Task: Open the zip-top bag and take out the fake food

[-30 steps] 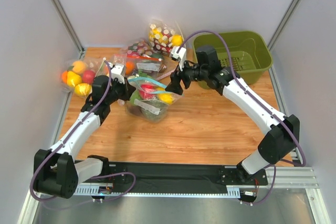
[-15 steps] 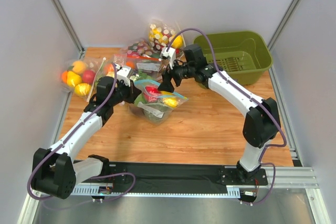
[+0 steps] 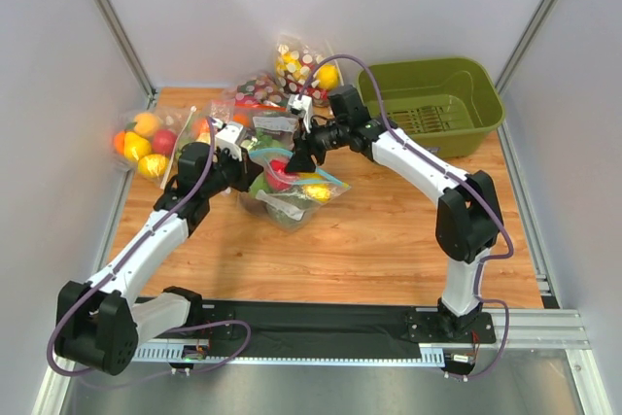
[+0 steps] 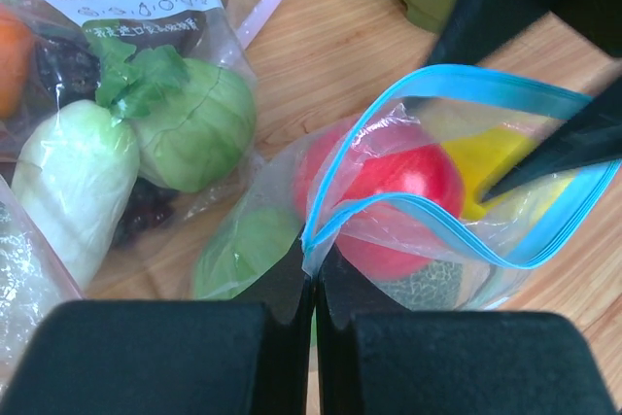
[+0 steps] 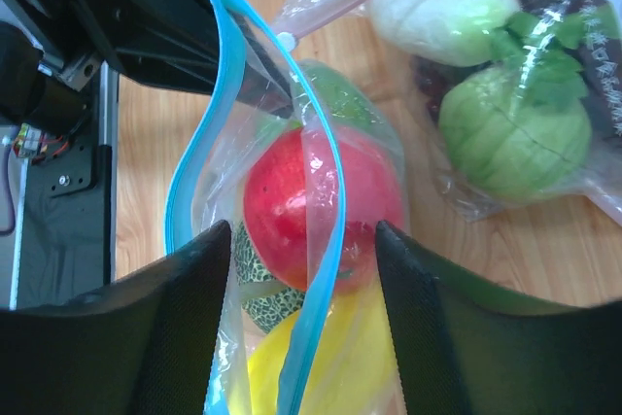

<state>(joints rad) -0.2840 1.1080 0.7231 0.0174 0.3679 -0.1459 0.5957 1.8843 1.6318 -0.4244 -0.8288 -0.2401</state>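
The zip-top bag (image 3: 292,191), clear with a teal-blue zipper strip (image 4: 486,80), lies mid-table with its mouth gaping. Inside it show a red ball (image 4: 398,191), a yellow lemon shape (image 4: 496,157), a green ball (image 4: 243,250) and a netted green piece (image 5: 255,291). My left gripper (image 3: 243,164) is shut on the bag's zipper corner (image 4: 313,258). My right gripper (image 3: 301,157) is open over the mouth, its fingers on either side of the red ball (image 5: 292,201); one strip (image 5: 326,269) runs between them. It holds nothing.
A second clear bag with white and green toy vegetables (image 4: 146,143) lies right behind the zip-top bag. More bags of fruit sit at the far left (image 3: 144,141) and a polka-dot bag (image 3: 299,63) at the back. An olive bin (image 3: 437,104) stands at the back right.
My right gripper has moved left from the bag's right end to above its open mouth. The left gripper keeps its hold; the bag has shifted slightly.
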